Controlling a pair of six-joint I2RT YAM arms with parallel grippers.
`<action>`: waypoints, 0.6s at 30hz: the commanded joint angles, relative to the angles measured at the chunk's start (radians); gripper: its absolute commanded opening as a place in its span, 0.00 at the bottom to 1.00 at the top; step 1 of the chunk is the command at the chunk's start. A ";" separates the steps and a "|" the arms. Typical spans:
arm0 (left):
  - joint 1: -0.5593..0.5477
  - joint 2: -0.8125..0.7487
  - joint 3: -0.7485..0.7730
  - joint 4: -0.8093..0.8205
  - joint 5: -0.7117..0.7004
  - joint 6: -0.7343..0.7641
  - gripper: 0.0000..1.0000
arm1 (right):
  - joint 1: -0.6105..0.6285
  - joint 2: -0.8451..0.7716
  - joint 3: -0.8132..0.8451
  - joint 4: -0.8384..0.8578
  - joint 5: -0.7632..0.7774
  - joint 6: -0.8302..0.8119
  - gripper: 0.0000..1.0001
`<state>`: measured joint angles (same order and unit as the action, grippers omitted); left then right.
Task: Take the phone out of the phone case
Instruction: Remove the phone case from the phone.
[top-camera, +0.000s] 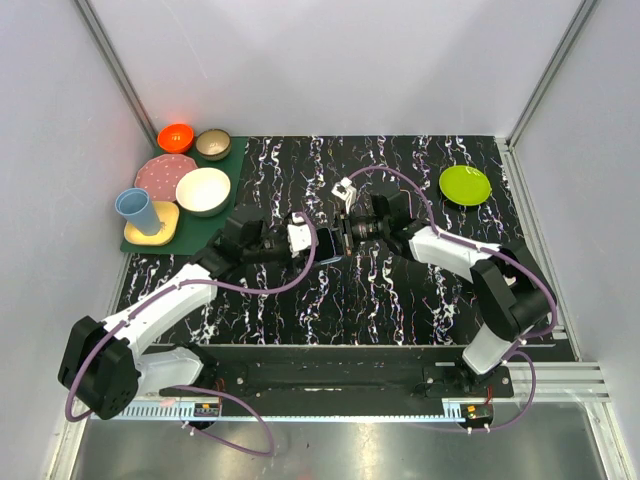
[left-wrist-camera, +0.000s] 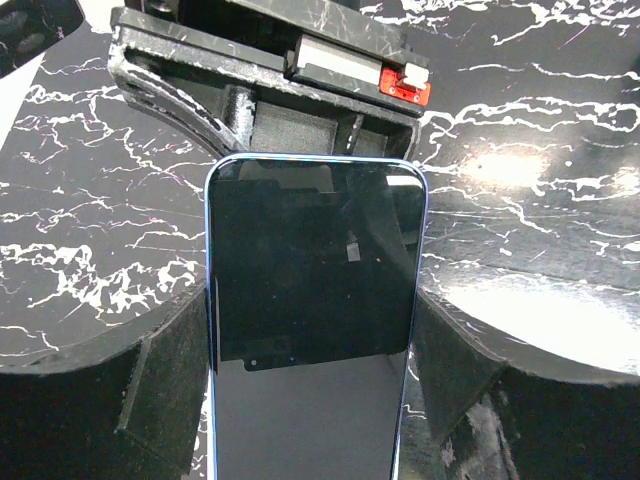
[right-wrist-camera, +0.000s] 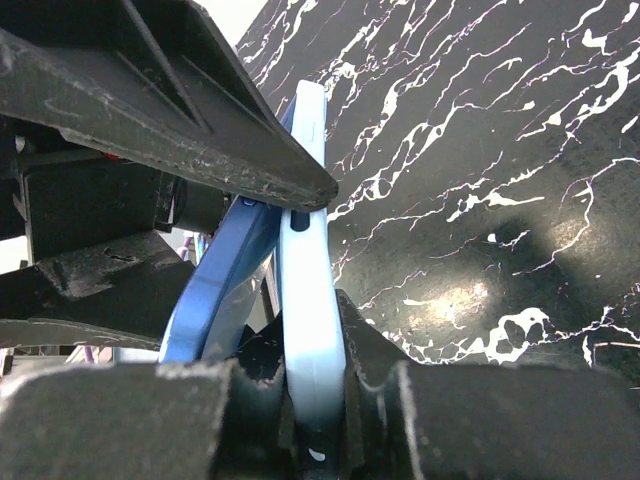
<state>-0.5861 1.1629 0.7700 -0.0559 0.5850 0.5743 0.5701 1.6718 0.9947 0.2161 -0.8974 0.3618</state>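
The phone (left-wrist-camera: 310, 300), dark screen with a blue rim, stands between my left gripper's (left-wrist-camera: 310, 345) two fingers, which press on its long sides. In the right wrist view my right gripper (right-wrist-camera: 315, 375) is shut on the light blue phone case (right-wrist-camera: 310, 290). The darker blue phone edge (right-wrist-camera: 215, 290) leans away from the case to the left, open at a narrow angle. In the top view both grippers, left (top-camera: 312, 243) and right (top-camera: 346, 234), meet over the middle of the table with the phone (top-camera: 329, 246) between them.
A green plate (top-camera: 465, 184) lies at the back right. At the back left a green mat (top-camera: 228, 190) carries a cream bowl (top-camera: 203, 190), a pink plate (top-camera: 162, 174), an orange bowl (top-camera: 176, 136), a tan bowl (top-camera: 213, 144) and a blue cup (top-camera: 136, 210).
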 joint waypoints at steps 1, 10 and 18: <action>0.022 -0.005 0.041 0.051 0.139 -0.114 0.00 | 0.005 -0.073 0.009 0.129 0.040 -0.041 0.00; 0.046 -0.019 0.038 0.119 0.190 -0.182 0.00 | 0.005 -0.089 0.001 0.135 0.052 -0.047 0.00; 0.066 -0.025 0.035 0.139 0.211 -0.218 0.00 | 0.005 -0.095 0.001 0.134 0.055 -0.053 0.00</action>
<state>-0.5270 1.1629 0.7700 0.0181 0.7174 0.4282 0.5728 1.6310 0.9810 0.2413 -0.8711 0.3580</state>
